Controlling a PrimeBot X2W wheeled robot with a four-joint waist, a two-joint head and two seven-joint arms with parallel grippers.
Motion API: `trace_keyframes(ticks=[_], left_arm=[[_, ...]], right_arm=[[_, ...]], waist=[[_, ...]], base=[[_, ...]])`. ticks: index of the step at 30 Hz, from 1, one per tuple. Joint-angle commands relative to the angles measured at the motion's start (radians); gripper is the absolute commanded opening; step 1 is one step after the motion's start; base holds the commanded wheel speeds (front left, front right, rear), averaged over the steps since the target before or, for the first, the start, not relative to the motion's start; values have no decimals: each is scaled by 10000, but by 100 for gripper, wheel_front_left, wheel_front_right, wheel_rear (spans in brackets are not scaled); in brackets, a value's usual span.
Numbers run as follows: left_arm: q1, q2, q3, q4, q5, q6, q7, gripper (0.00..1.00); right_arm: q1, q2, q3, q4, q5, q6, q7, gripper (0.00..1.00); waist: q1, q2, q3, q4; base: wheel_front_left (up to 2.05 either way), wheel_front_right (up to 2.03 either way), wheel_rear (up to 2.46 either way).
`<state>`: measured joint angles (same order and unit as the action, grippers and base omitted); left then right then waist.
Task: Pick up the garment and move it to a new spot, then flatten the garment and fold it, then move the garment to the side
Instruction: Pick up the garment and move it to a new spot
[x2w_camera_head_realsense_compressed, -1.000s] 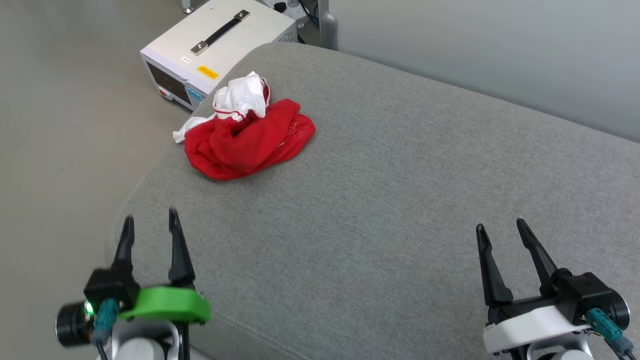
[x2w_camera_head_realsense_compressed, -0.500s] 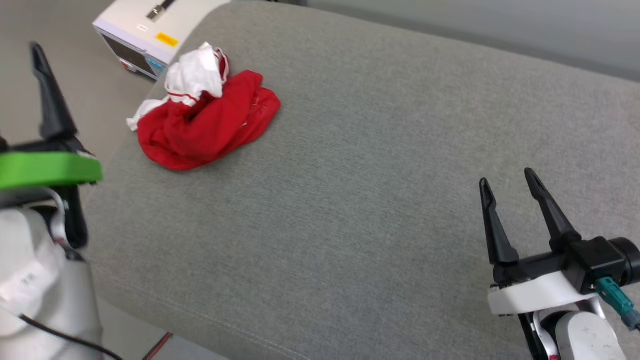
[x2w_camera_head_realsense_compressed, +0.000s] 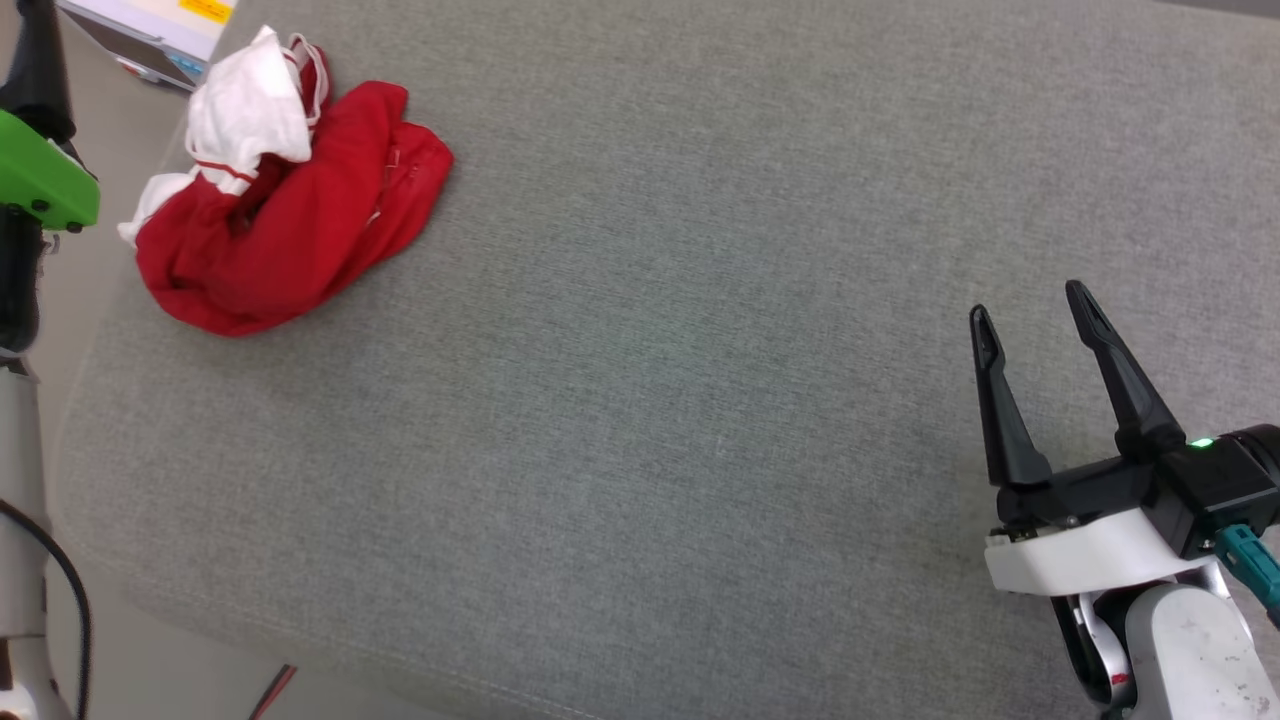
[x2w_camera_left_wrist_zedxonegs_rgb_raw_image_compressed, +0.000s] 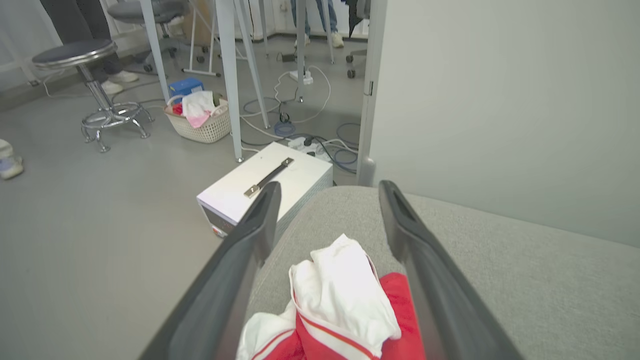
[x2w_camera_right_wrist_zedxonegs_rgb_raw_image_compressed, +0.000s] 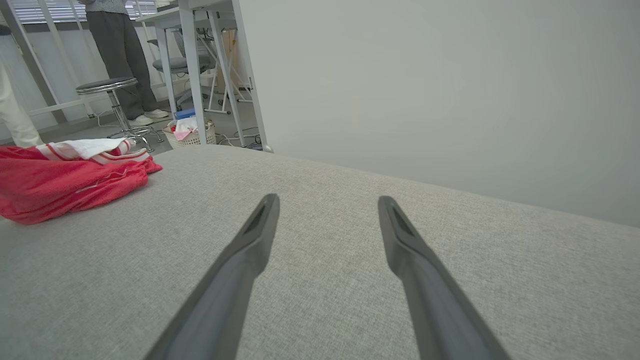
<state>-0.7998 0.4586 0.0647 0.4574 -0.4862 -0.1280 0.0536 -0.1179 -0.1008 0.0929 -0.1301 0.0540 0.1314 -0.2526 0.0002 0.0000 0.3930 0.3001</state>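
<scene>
Head view: red jersey T-shirt (x2w_camera_head_realsense_compressed: 300, 230) lies crumpled, unpicked, every step remaining; left gripper (x2w_camera_left_wrist_zedxonegs_rgb_raw_image_compressed: 328, 184) and right gripper (x2w_camera_head_realsense_compressed: 1030, 300) gape wide, empty.

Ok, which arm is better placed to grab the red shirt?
Left. The left gripper is open beside the garment, which shows between its fingers in its wrist view; the right gripper sits far across the cushion.

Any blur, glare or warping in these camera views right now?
Head view: even, soft light, sharp; garment casts a faint shadow. Left wrist view: table legs lean, wide-angle; left fingers soft nearby. Right wrist view: no glare, right fingers blur toward the bottom edge.
</scene>
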Motion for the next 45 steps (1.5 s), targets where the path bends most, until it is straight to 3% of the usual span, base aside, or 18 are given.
trace_keyframes(ticks=[1, 7, 13, 19, 27, 29, 37, 45], left_arm=[[-268, 216, -284, 233, -582, -24, 817, 100], [-660, 941, -1373, 942, -2445, -25, 3907, 100], [-621, 1314, -2441, 1506, -3352, -26, 5904, 100], [-411, 1429, -3494, 2017, -3648, -26, 6601, 100], [-350, 1087, -4820, 2462, -4011, -26, 6726, 100], [-402, 1097, -5032, 2495, -4145, -26, 6592, 0], [-939, 1758, -5854, 2143, -3729, -26, 4873, 0], [-1624, 2410, -6853, 593, -3242, -26, 3526, 0]], right_arm=[[-237, -39, -7, -63, -54, -7, -92, 100], [-469, -91, 31, -129, -61, -7, -92, 100], [-658, -109, -14, -169, -80, -7, -92, 100], [-878, -125, 15, -181, -75, -7, -92, 100], [-1042, -108, -7, -76, -60, -7, -92, 100], [-1071, -86, 10, -37, -29, -7, -92, 100], [-917, 111, -32, 169, 148, -7, -92, 100], [-655, 365, -40, 336, 356, -7, -92, 100]], waist=[[-2, 0, 304, -241], [-2, 0, 682, -438], [-2, 0, 1059, -663], [-2, 0, 1419, -852], [-2, 0, 1679, -845], [-2, 0, 1664, -846], [-2, 0, 968, -777], [-2, 0, 10, -789]], base=[[0, 0, 0], [0, 0, 0], [0, 0, 0], [0, 0, 0], [0, 0, 0], [0, 0, 0], [0, 0, 0], [0, 0, 0]])
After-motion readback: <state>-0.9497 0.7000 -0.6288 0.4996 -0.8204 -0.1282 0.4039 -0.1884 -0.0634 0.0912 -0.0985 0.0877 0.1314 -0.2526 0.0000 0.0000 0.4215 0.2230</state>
